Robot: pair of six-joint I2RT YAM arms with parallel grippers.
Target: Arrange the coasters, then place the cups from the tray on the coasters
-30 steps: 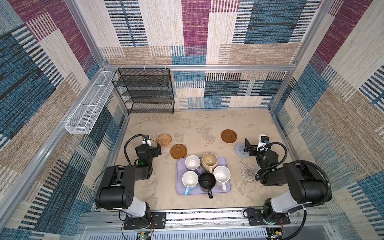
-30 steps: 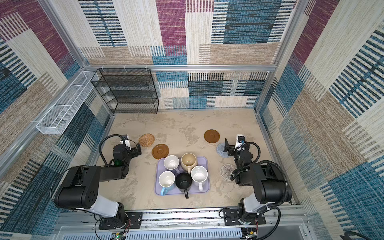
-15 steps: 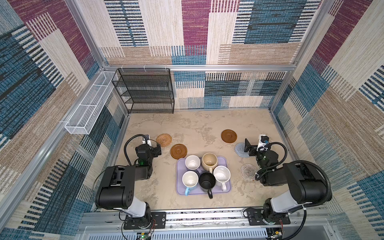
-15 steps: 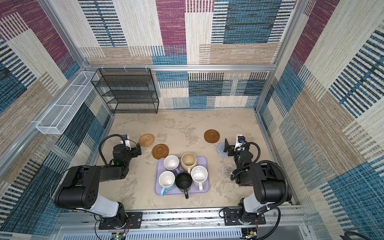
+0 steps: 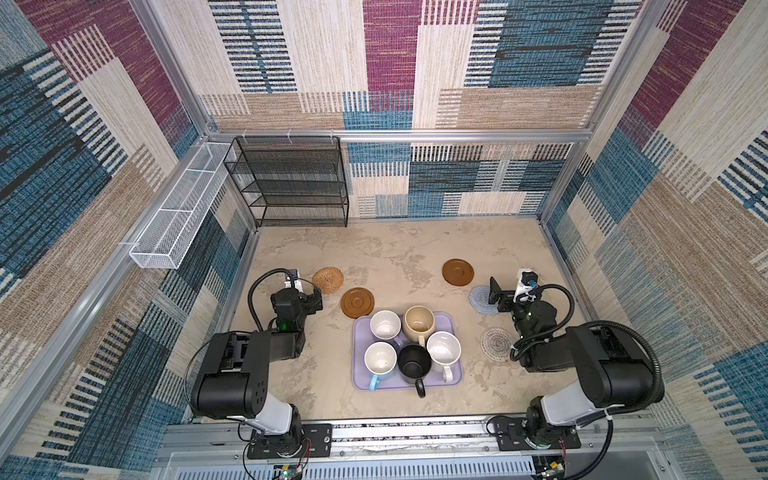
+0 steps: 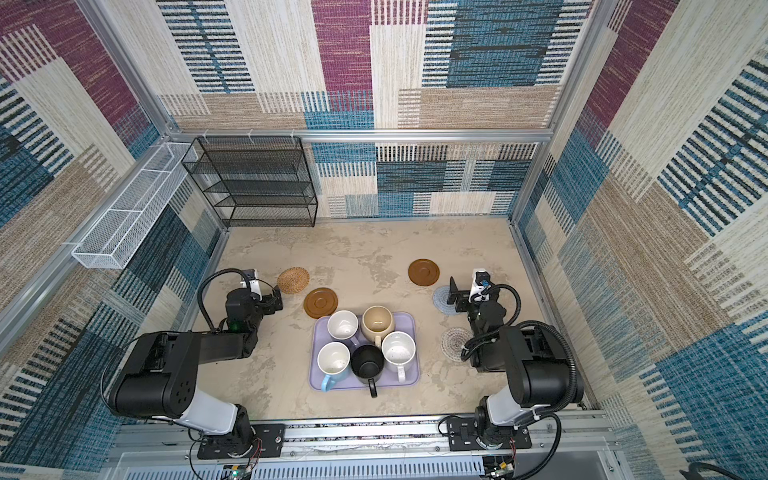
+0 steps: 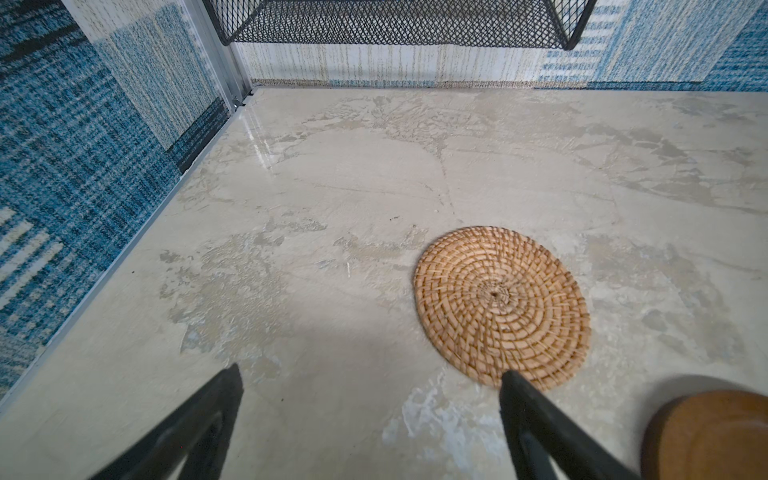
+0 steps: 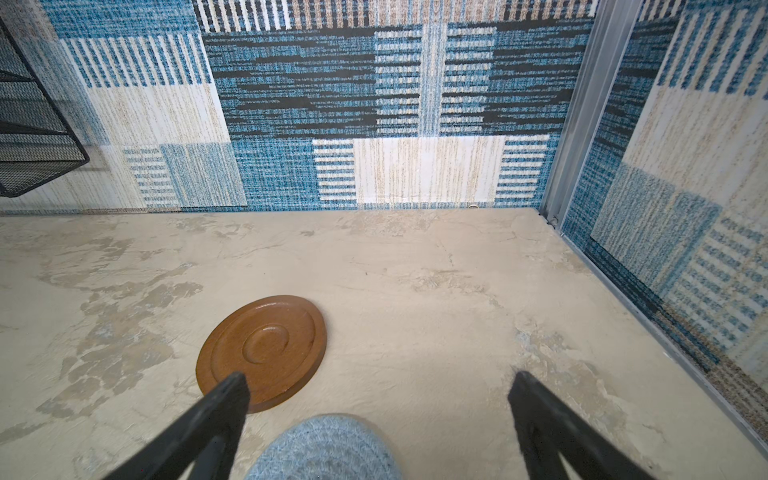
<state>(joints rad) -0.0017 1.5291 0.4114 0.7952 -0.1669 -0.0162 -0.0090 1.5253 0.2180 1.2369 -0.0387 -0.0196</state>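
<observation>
While the left gripper [image 7: 370, 374] hangs with jaws apart beside the rattan coaster [image 5: 328, 279], five cups [image 5: 413, 362] sit on the tray [image 5: 360, 374] in the middle. Right of it, the right gripper [image 8: 379, 376] gapes empty over the grey-blue coaster [image 5: 481, 300].

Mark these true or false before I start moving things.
1. All five cups stand on the tray. True.
2. The left gripper is shut on the rattan coaster. False: its jaws are open and hold nothing.
3. The black cup has its handle sticking out past the tray's near edge. True.
4. The two dark brown coasters are stacked. False: they lie apart, one by the tray's far left corner, the other farther back on the right.
5. The right gripper is open. True.
</observation>
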